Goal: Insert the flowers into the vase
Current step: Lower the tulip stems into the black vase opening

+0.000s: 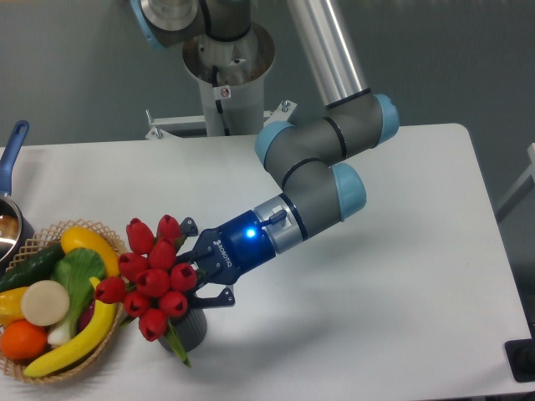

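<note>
Pincer (194,278) of UR5e arm, reaching in low from right, fingers closed on stems of the flowers (153,276) just behind the buds; grip pt itself hidden by the heads. Red buds form a tight cluster, tilted toward the left, sitting directly over and in front of the vase (191,330). Vase = dark grey cylinder on the bench (401,251) near front edge; only its right side and lower wall show, mouth fully covered by buds and fingers. One green leaf tip (179,351) hangs down past vase wall on the outside, left-front. Wicker basket (42,236) w/ plastic fruit and veg just beside vase to the left; nearest bud overlaps the banana (79,338) in this view, contact cannot be told.

Step in hand (judged): seating stems into the mouth. Whether stem ends are already inside the rim cannot be told.

To do it well:
- Bring bunch nearer upright before lowering, so stems enter along the vase axis, not across the rim.
- Lower slowly; vase looks light, side push from angled stems could tip or slide it.
- Keep the stray leaf from catching outside the rim.
- Open fingers only once bunch is bearing on the vase; retreat up and right, away from basket.
</note>
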{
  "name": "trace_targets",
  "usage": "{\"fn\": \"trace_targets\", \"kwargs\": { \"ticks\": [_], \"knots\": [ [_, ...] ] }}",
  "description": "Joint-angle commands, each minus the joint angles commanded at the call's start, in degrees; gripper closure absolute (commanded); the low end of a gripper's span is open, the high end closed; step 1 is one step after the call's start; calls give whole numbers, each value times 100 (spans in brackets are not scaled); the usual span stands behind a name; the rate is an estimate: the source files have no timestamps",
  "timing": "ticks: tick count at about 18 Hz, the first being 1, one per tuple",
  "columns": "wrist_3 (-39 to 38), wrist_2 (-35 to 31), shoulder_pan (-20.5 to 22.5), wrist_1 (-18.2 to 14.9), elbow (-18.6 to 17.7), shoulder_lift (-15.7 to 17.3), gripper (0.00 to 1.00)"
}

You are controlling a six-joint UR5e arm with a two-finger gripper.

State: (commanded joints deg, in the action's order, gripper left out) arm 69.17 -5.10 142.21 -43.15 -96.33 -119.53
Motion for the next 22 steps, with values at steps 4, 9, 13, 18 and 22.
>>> {"fn": "trace_targets", "kwargs": {
  "ticks": [4,9,13,18,22],
  "knots": [
    [62,-18,-26,0,-18,-97,60],
    [97,-27,-79,0,-18,-193,59],
    [97,-79,-88,9,-18,-237,50],
    [202,-88,-88,9,-18,-237,27],
    [307,-106,-88,0,-27,-255,6]
  ]
}}
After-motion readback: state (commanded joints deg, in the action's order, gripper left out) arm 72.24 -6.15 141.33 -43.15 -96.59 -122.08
